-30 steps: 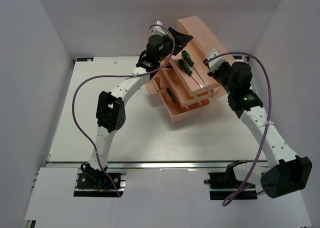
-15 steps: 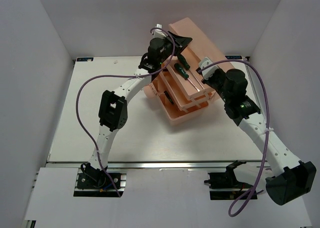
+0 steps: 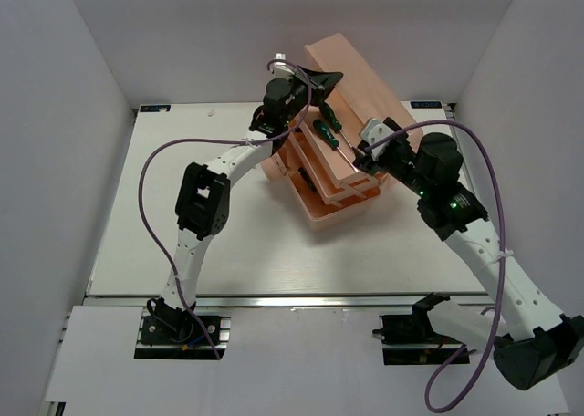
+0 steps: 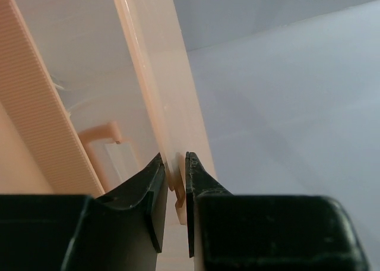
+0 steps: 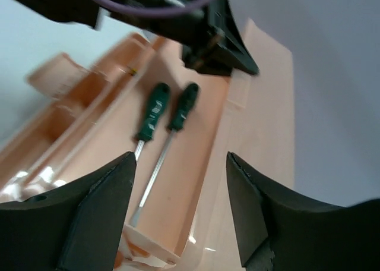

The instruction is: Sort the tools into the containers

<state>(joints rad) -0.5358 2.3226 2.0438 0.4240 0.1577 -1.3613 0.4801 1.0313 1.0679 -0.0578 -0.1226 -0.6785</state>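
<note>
Top external view shows you a white table (image 3: 274, 261) boxed in by pale walls (image 3: 73, 69). Your right gripper (image 5: 179, 161) hangs just above the salmon-pink toolbox (image 3: 315, 206), its fingers spread wide and holding nothing. Under it, in the upper tray (image 5: 191, 182), two green-and-black-handled screwdrivers (image 5: 155, 107) lie side by side, handles toward the far end. Farther back, your left gripper (image 4: 174, 159) is pinched almost together on a thin edge of the lid (image 3: 351, 56).
</note>
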